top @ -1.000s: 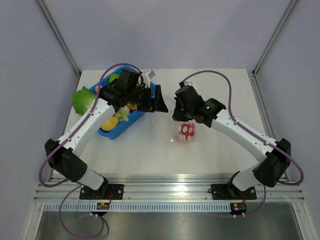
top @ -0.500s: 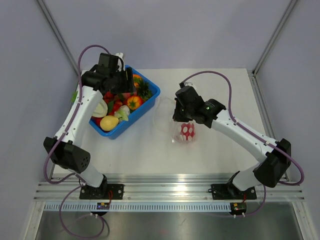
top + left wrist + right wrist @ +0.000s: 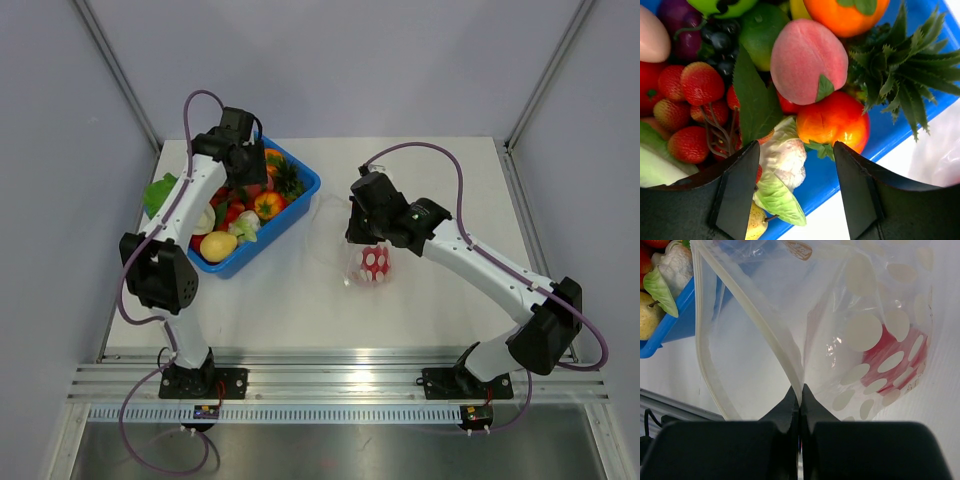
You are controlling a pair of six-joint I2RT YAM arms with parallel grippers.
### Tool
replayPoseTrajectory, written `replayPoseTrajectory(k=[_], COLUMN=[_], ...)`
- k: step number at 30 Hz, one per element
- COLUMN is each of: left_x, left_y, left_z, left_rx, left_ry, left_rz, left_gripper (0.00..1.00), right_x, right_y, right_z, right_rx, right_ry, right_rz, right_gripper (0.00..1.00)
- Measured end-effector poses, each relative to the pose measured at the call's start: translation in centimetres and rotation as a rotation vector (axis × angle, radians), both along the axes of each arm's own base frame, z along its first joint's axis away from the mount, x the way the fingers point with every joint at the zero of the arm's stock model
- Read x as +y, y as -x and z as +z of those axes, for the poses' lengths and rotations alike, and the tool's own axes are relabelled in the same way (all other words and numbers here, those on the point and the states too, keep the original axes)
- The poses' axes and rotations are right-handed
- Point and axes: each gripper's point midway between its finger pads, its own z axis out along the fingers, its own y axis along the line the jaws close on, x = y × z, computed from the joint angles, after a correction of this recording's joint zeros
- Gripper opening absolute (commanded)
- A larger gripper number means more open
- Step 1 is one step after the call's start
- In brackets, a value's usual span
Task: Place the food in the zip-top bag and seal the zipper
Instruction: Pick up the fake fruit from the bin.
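Blue bin (image 3: 292,213) walls are seen under the left gripper (image 3: 796,150), whose fingers are spread above a peach (image 3: 807,60). The zip-top bag (image 3: 865,315) is held at the right gripper (image 3: 800,392), its mouth gaping toward the bin and a red fruit (image 3: 900,347) inside. Only in the right wrist view is the zipper (image 3: 757,325) seen pinched between closed fingers, running away from them toward the bin.

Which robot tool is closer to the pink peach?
Left. The left tool hovers open just above the peach in the blue bin; the right tool is farther off, pinching the zipper.
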Motion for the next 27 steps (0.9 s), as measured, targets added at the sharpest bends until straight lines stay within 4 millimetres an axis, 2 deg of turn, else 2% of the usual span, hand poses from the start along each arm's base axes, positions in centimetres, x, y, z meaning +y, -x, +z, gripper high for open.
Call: replayPoseTrajectory(k=[4, 7, 11, 15, 21, 24, 27], left_x=[0.3, 0.3, -0.3, -0.4, 0.2, 0.1, 0.0], left_y=[-0.8, -1.2, -3.5, -5.5, -6.4, -6.5, -6.6], left_z=[1.1, 1.2, 1.5, -0.1, -3.9, -4.5, -4.5], left_rx=[-0.055, -0.062, -0.091, -0.083, -0.011, 0.0, 0.0], left_ry=[-0.011, -0.017, -0.007, 0.0, -0.013, -0.003, 0.006], left_rz=[0.008, 0.005, 0.003, 0.007, 0.021, 0.017, 0.013], left_gripper=[0.72, 0.76, 0.79, 0.81, 0.84, 0.89, 0.88], right_x=[0.0, 0.1, 0.1, 0.1, 0.1, 0.1, 0.1], right_y=[0.0, 0.1, 0.1, 0.1, 0.1, 0.1, 0.1], right_z=[0.0, 0.0, -0.1, -0.1, -0.1, -0.1, -0.1], right_rx=[0.001, 0.004, 0.005, 0.005, 0.005, 0.005, 0.005], right_ry=[0.0, -0.003, -0.002, -0.003, -0.002, -0.002, -0.002], right_rz=[0.001, 0.005, 0.006, 0.005, 0.005, 0.005, 0.005], right_gripper=[0.0, 0.0, 0.01, 0.01, 0.01, 0.02, 0.02])
